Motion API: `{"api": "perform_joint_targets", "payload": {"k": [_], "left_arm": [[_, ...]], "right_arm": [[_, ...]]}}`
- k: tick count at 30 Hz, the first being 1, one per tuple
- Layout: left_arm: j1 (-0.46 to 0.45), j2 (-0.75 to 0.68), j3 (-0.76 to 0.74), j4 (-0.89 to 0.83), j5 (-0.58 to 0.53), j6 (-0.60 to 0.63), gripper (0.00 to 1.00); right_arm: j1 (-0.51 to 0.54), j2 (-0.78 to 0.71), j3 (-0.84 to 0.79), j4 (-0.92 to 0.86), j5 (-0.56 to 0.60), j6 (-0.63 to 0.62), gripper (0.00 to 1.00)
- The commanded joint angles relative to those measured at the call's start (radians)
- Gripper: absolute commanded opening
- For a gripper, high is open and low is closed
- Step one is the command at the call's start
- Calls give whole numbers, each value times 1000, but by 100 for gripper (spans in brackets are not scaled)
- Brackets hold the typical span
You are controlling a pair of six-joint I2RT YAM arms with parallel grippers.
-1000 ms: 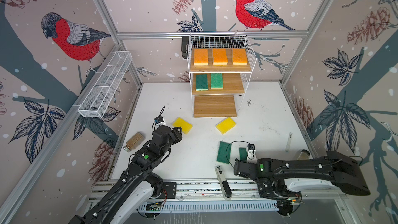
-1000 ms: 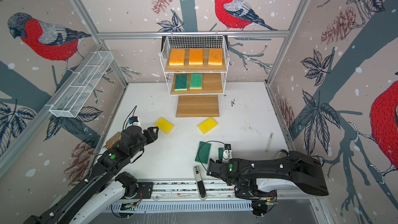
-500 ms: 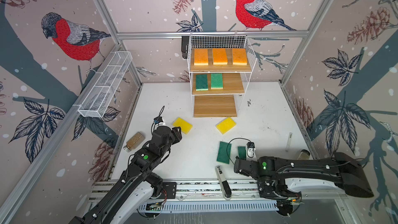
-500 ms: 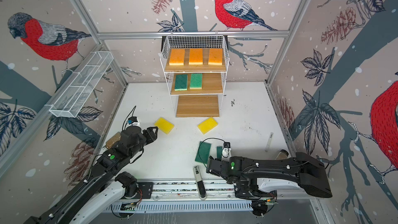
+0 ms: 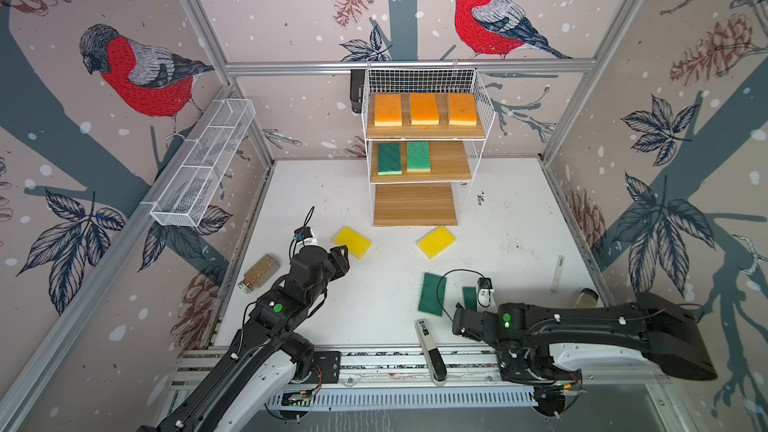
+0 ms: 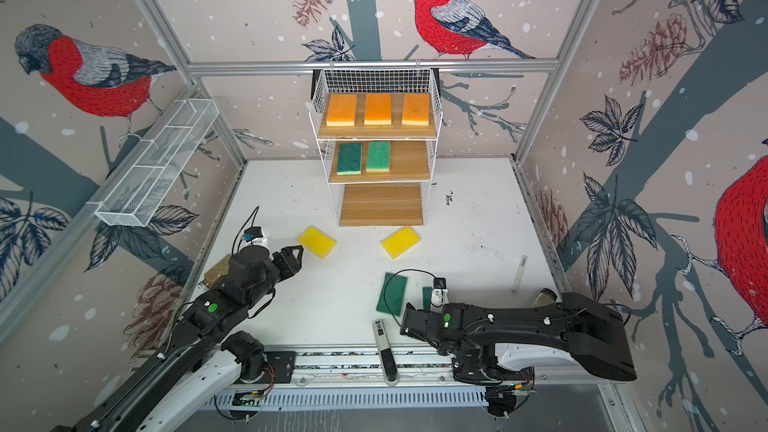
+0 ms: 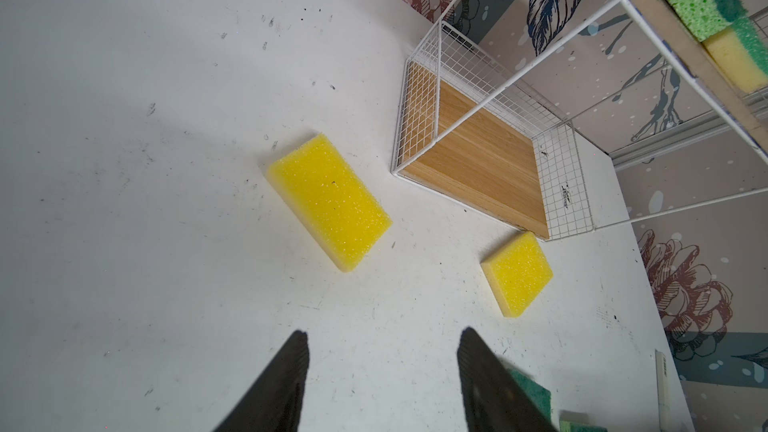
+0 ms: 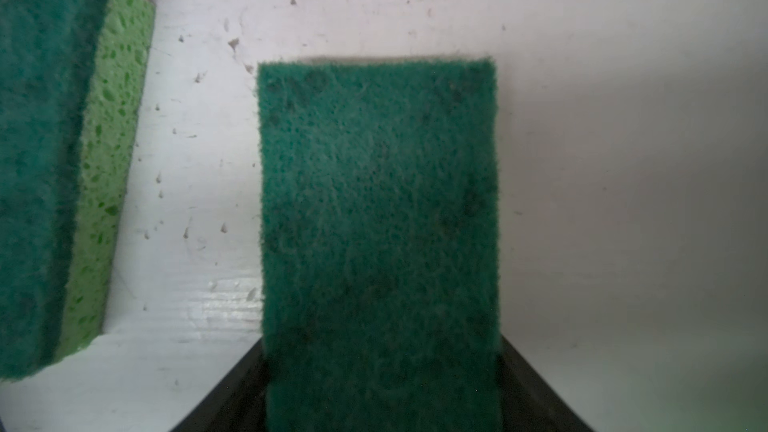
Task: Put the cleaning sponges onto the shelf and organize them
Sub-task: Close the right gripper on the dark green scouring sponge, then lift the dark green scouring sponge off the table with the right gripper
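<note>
The right gripper [image 8: 382, 351] sits low over the bench. Its two black fingers [image 8: 232, 392] flank the near short end of a flat dark-green scouring sponge [image 8: 378, 201], which lies on the white bench [image 5: 519, 209] close to the front edge, right of the middle. The sponge fills the gap between the fingers, and whether they squeeze it or only straddle it cannot be told. Coming in along the sponge's length lets the fingers take its narrow width, which I judge to be the reason for that approach. Just beside it, not touching, lies a second green-topped sponge [image 8: 45, 160] with a light-green underlayer. The left gripper [image 7: 384, 334] hangs above the bench nearer the left edge, its fingers [image 7: 286, 380] spread with nothing between them, aimed towards a bright yellow foam sponge [image 7: 328, 201]. A second yellow sponge [image 7: 517, 274] lies just before the front right corner of the bare bottom board of the white wire-grid shelf [image 5: 414, 204], which stands with its three stepped wooden boards at the middle of the back edge. Sorting seems to go by colour: three orange sponges [image 5: 424, 109] in a row fill the top board. The two green-topped sponges [image 5: 389, 158] sit at the left of the middle board, leaving room beside them, and the bottom board probably waits for yellow. Counted: three orange, four green, two yellow, nine in all, with five shelved and four on the bench.
</note>
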Motion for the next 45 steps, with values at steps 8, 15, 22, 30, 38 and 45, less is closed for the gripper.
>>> {"api": "perform_joint_targets", "payload": {"k": [8, 15, 22, 30, 38, 45], "left_arm": [[0, -9, -2, -10, -14, 5, 59], [0, -4, -5, 0, -8, 4, 59], [0, -1, -9, 6, -1, 1, 59], [0, 3, -10, 7, 2, 1, 59], [1, -3, -10, 0, 2, -5, 59], [0, -3, 9, -9, -2, 0, 59]], "right_arm": [[2, 26, 5, -16, -47, 11, 76], [3, 8, 18, -54, -44, 28, 78], [2, -4, 33, -87, -33, 40, 77], [2, -8, 27, -83, -23, 50, 75], [5, -27, 35, -99, -5, 47, 69], [6, -79, 88, -141, 61, 29, 69]]}}
